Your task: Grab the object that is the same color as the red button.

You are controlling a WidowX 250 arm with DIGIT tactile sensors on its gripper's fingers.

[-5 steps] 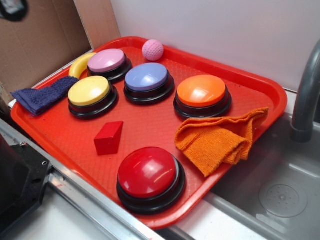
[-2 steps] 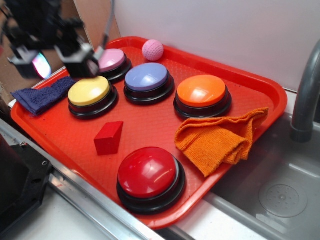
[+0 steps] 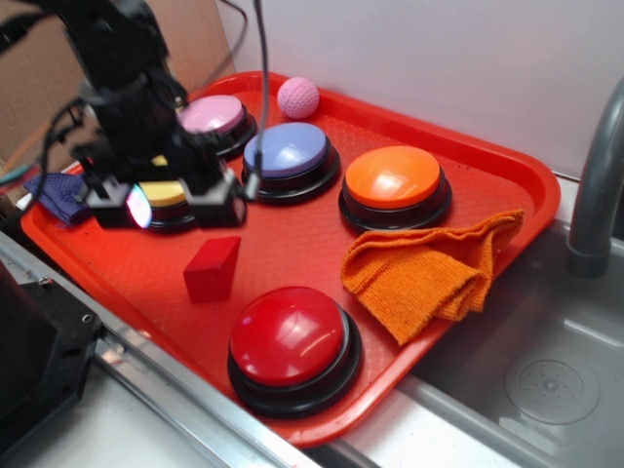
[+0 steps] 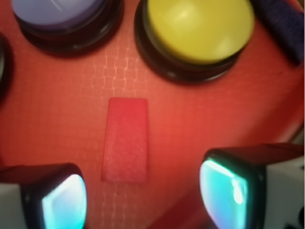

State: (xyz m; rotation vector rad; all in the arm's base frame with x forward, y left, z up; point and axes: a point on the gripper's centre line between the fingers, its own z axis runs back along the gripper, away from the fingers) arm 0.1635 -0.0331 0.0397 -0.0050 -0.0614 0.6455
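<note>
Claw (image 3: 174, 207): wide open, empty, hanging above the tray (image 3: 292, 239).
Block (image 3: 213, 268): on the tray, below the claw; in the wrist view (image 4: 125, 139) between the two fingertips (image 4: 228, 188), untouched.
Red button (image 3: 290, 336): in front of the block, apart from the claw.
Yellow button (image 4: 199, 28): just ahead of the claw.

On my feed there's a red tray (image 3: 507, 156) holding an orange button (image 3: 394, 177), a lavender-blue button (image 3: 286, 149), a pink button (image 3: 214, 114) and a yellow button (image 4: 198, 28), the yellow one mostly hidden in the exterior view. A pink dimpled ball (image 3: 298, 97) sits near the tray's back rim, and a crumpled orange cloth (image 3: 424, 273) lies just in front of the orange button. A dark blue cloth (image 3: 57, 192) hangs over the tray's left edge, and a metal sink (image 3: 546, 341) with a grey faucet (image 3: 597, 185) is off to the right.
</note>
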